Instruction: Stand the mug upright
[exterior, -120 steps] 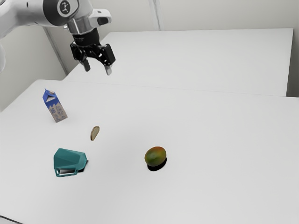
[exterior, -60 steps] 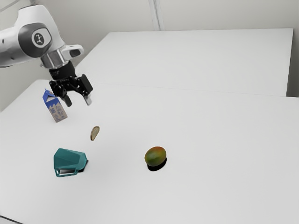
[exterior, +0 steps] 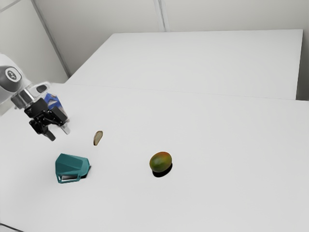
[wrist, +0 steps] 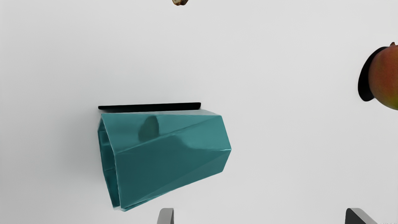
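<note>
Hovering above the table (exterior: pixel 217 145) with jaws spread wide, the tool (exterior: pixel 59 134) is near the teal mug (exterior: pixel 71 165), which lies on its side; a round emblem (exterior: pixel 13 74) marks the arm (exterior: pixel 5 92).

Exterior cam is looking obliquely down at table (exterior: pixel 217 145) from well back, arm (exterior: pixel 7 87) entering at 9 o'clock. Wrist cam is facing down, closer in. Both are catching mug (wrist: pixel 171 158), mango (wrist: pixel 384 74).

Lighting is bright and largely even over the white tabletop (exterior: pixel 227 154). A dense black shadow (exterior: pixel 162 174) lies at the near side of the mango (exterior: pixel 161 161); another edges the teal mug (exterior: pixel 70 165), whose facets range from lit to dark.
</note>
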Robot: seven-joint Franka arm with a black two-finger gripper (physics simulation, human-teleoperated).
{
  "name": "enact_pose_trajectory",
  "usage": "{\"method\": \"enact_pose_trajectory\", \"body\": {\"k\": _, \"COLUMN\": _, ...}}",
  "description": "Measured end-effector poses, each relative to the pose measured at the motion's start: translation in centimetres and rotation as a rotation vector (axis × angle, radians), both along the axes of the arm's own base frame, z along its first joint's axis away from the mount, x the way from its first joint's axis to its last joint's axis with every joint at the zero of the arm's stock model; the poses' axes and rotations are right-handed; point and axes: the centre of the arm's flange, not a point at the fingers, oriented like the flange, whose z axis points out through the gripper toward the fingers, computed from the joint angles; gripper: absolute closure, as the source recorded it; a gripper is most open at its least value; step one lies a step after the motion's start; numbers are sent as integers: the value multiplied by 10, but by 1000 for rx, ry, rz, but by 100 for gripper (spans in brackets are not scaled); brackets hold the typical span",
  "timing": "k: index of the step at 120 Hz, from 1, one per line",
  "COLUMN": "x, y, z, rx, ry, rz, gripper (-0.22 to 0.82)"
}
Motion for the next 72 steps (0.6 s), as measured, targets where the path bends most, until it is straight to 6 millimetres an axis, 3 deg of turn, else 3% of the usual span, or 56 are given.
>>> {"method": "enact_pose_trajectory", "body": {"k": 38, "x": -36, "y": 97, "z": -73, "rx": -164, "ry": -46, "rz": 61, "gripper": 0}}
{"method": "enact_pose_trajectory", "body": {"k": 72, "x": -24, "y": 101, "z": -115, "rx": -299, "ry": -90, "rz": -1, "gripper": 0}}
